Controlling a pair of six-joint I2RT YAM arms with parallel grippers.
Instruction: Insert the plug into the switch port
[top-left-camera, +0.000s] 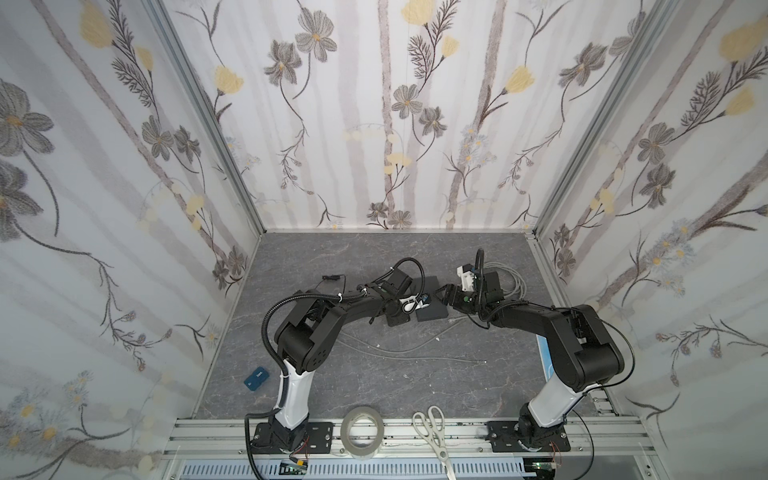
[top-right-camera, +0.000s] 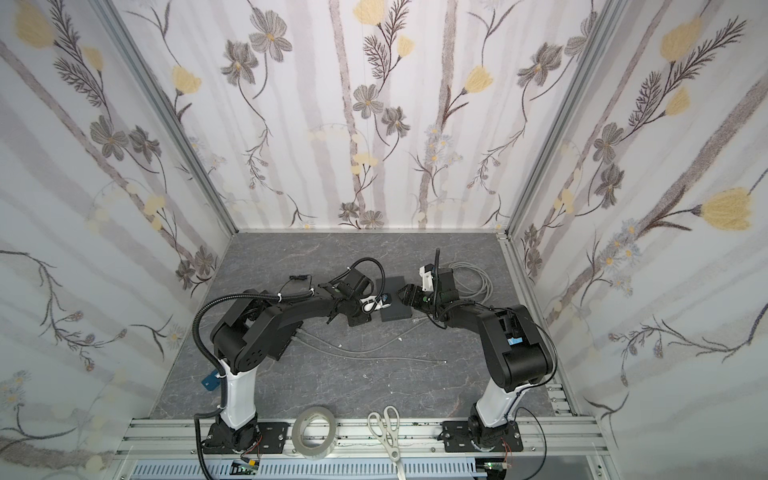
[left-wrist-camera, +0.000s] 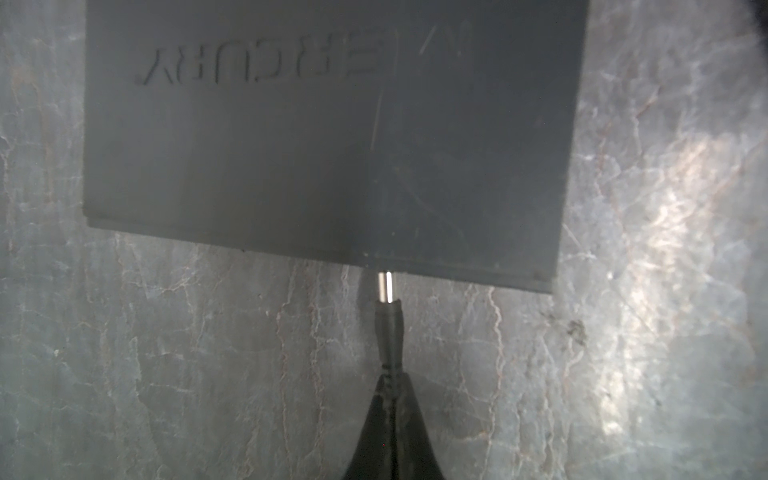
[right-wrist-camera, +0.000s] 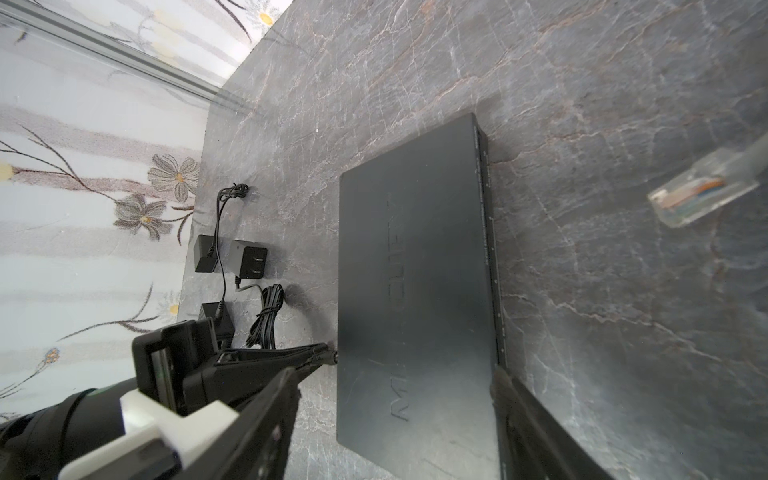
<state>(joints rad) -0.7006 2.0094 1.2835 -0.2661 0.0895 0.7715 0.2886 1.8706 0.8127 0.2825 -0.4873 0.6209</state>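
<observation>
– Plug (left-wrist-camera: 388, 328) first: where is it from your seat?
– I have it pinched in the left claw (left-wrist-camera: 390, 388), jaws tight together on its black sleeve. On the left wrist view its metal tip meets the side wall of the switch (left-wrist-camera: 324, 137). A short bit of bright pin shows between sleeve and wall. How deep it sits, I cannot tell.
– And the switch?
– Flat on the counter (left-wrist-camera: 187, 353), lettering up, near the middle. In both top views my left arm reaches it from 9 o'clock and my right arm from 3 o'clock.
– Right claw?
– The right claw (right-wrist-camera: 395, 374) stands apart, one finger on each side of the switch. The finger (right-wrist-camera: 266, 419) on the plug side is clear of the wall. The opposite one sits just at the edge, and I cannot tell whether it touches.
– Anything else close by?
– A clear network connector (right-wrist-camera: 702, 191) lies on the counter at about 4 o'clock of the switch, apart from it. A coil of grey cable (top-left-camera: 512, 277) is at 2 o'clock. Black power adapters (right-wrist-camera: 249, 259) lie past the left claw, a short gap from the switch. At 6 o'clock, on the front rail, I see a tape roll (top-left-camera: 362, 432) and scissors (top-left-camera: 432, 432) side by side. A small blue box (top-left-camera: 256, 379) sits at 8 o'clock by the left arm's base.
</observation>
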